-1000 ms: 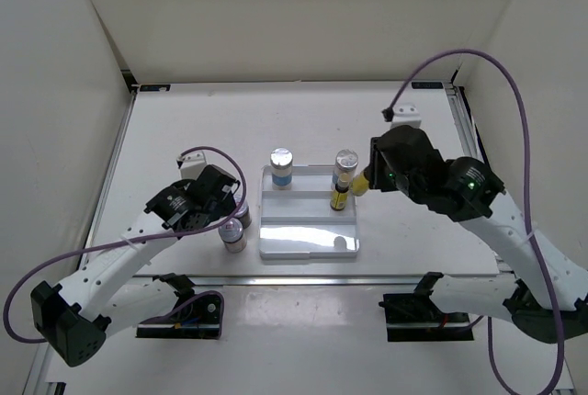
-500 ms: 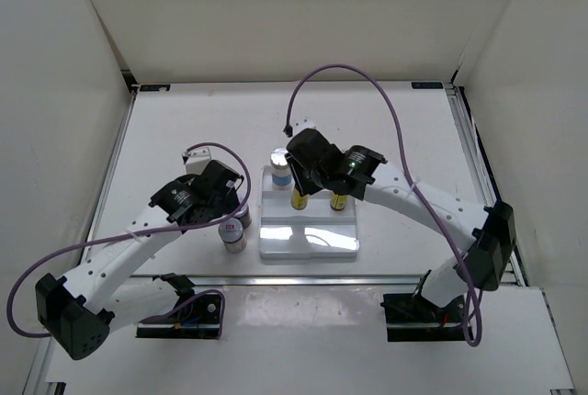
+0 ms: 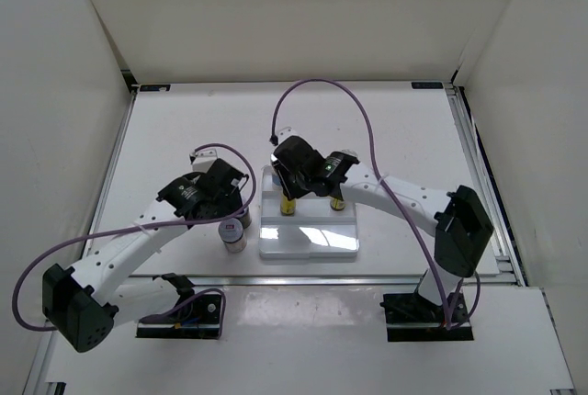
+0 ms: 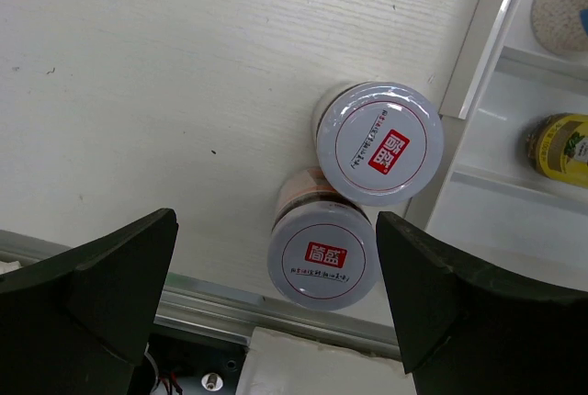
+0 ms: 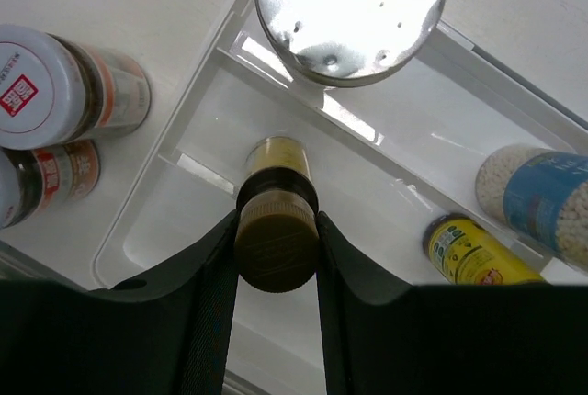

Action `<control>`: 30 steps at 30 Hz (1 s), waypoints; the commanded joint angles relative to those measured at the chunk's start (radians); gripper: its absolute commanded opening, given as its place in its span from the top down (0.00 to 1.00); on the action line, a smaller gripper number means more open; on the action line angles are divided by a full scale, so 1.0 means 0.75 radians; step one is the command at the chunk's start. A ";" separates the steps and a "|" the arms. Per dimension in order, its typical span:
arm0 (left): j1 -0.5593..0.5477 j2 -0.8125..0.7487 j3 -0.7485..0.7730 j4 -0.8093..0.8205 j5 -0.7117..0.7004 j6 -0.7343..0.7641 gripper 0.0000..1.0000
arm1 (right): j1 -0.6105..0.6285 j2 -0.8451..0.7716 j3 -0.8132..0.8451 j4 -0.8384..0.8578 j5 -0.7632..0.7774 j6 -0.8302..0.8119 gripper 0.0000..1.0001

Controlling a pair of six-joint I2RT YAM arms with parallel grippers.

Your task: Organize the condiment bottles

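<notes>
Right wrist view gives me the clearest look: a small yellow bottle (image 5: 278, 163) with a dark cap is pinched at the cap between the two fingers of the right hand (image 5: 275, 250). It hangs upright over the left part of the middle step of the white tray (image 5: 386, 170). I cannot tell whether its base touches that step. A second yellow bottle (image 5: 473, 253) stands further right on the same step, well apart from the first.

On the step behind them stand two shakers. One with a shiny silver cap (image 5: 349, 5) sits straight behind the held bottle, and one with a blue band (image 5: 542, 207) sits behind the second yellow bottle (its cap is cut off by the edge of the view).

Two short jars with white printed lids stand outside the tray on the bench (image 4: 184, 64), just beside the tray's left rim. The left wrist view looks down on them: the farther jar (image 4: 378, 142) sits just beside the rim, and the nearer jar (image 4: 322, 255) sits close against it, toward the bench's front edge.

My left hand (image 4: 274, 230) hovers above these jars with its fingers spread wide, holding nothing. From the top view, both arms reach in toward the tray from their own sides.
</notes>
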 commanded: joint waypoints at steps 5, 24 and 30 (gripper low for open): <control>-0.005 0.051 0.057 0.039 0.048 0.015 0.00 | 0.003 0.053 0.009 0.135 0.056 -0.035 0.91; -0.005 0.256 0.000 0.352 0.134 0.125 0.00 | 0.003 -0.380 0.201 -0.149 0.126 -0.035 0.00; 0.024 0.376 -0.012 0.393 0.161 0.125 0.08 | 0.003 -0.638 0.123 -0.215 0.226 -0.023 0.00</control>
